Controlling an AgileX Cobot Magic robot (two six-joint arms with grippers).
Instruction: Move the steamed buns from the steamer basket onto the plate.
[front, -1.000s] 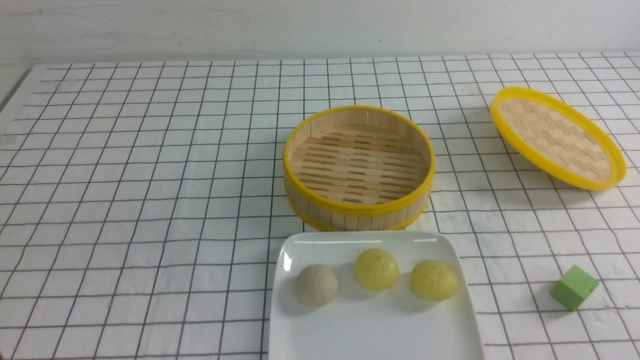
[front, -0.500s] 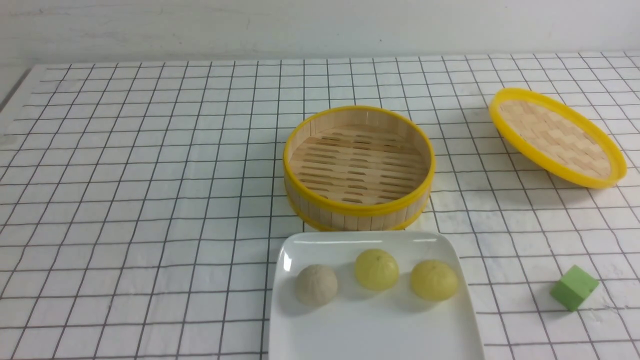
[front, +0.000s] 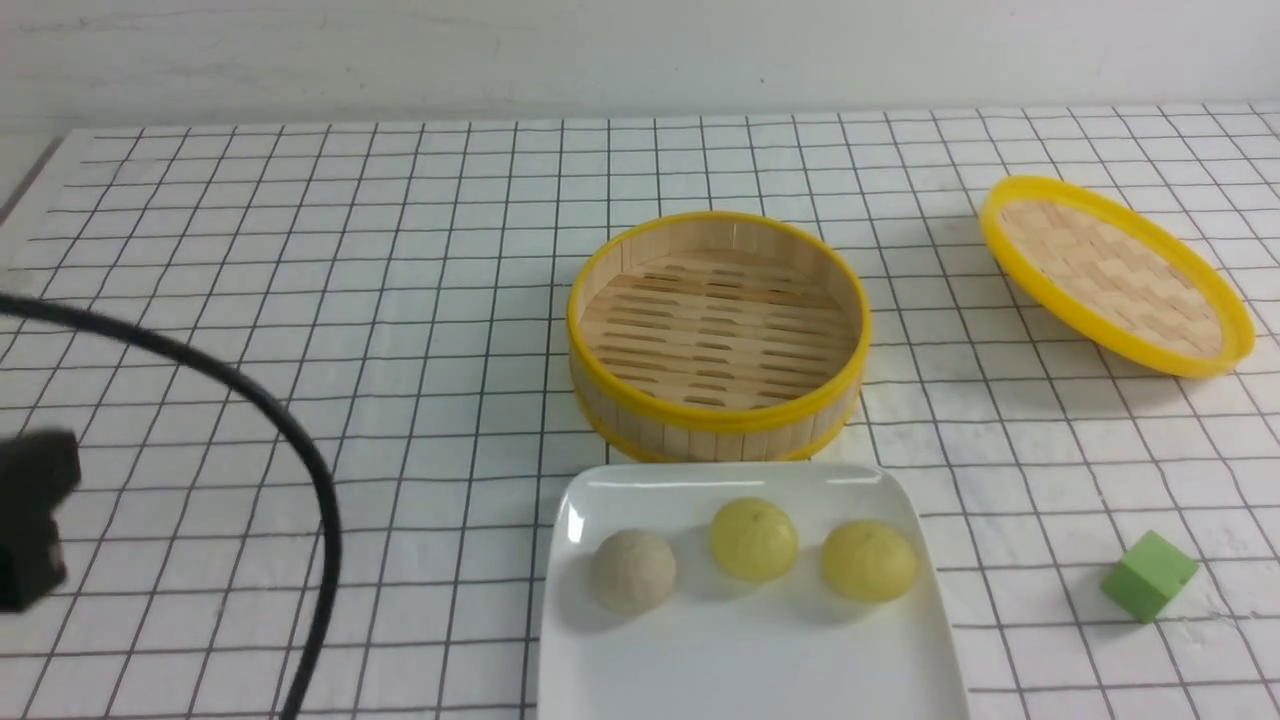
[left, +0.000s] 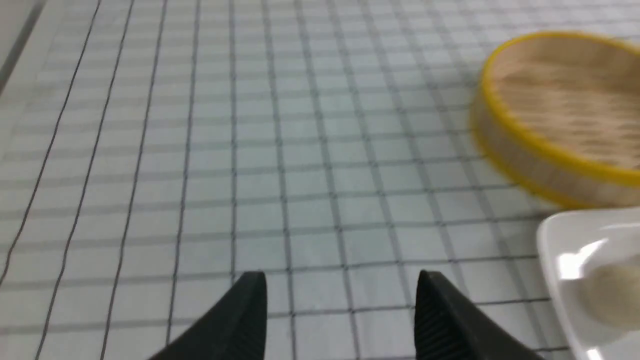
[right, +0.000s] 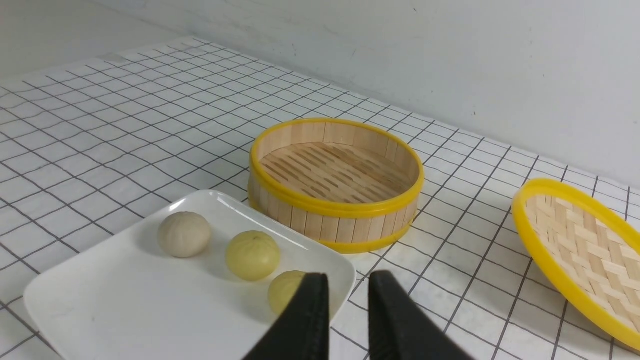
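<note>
Left wrist view, left tool (left: 342, 275): the two black fingers are held wide apart. Nothing is clamped, and only grid cloth is seen in the gap.
Right wrist view, right tool (right: 348, 276): the fingers are parted by a narrow gap and nothing is gripped between them. One yellow bun is partly hidden behind a finger.
Left arm, front view: a dark block (front: 30, 520) and a black cable (front: 318, 490) are seen at the left edge, well apart from the plate.
Steamed buns: all three are laid in a row on the plate, none touching another. The off-white bun (front: 632, 570) is placed at the robot's left, the middle yellow bun (front: 753, 540) beside it, and the right yellow bun (front: 868, 560) nearest the right rim.
Plate (front: 750, 660): it is set flat on the bench, on the robot's side of the steamer basket and just beside it. Whether the two touch cannot be told.
Steamer basket (front: 715, 432): it is stood upright beyond the plate, and its slatted floor is seen bare.
Woven lid (front: 1115, 275): it is tilted, with the inside turned up, and lies to the right, well apart from the basket.
Green cube (front: 1148, 575): it is placed to the right of the plate, apart from it.
Bench (front: 300, 250): it is covered with white cloth ruled in dark squares.
</note>
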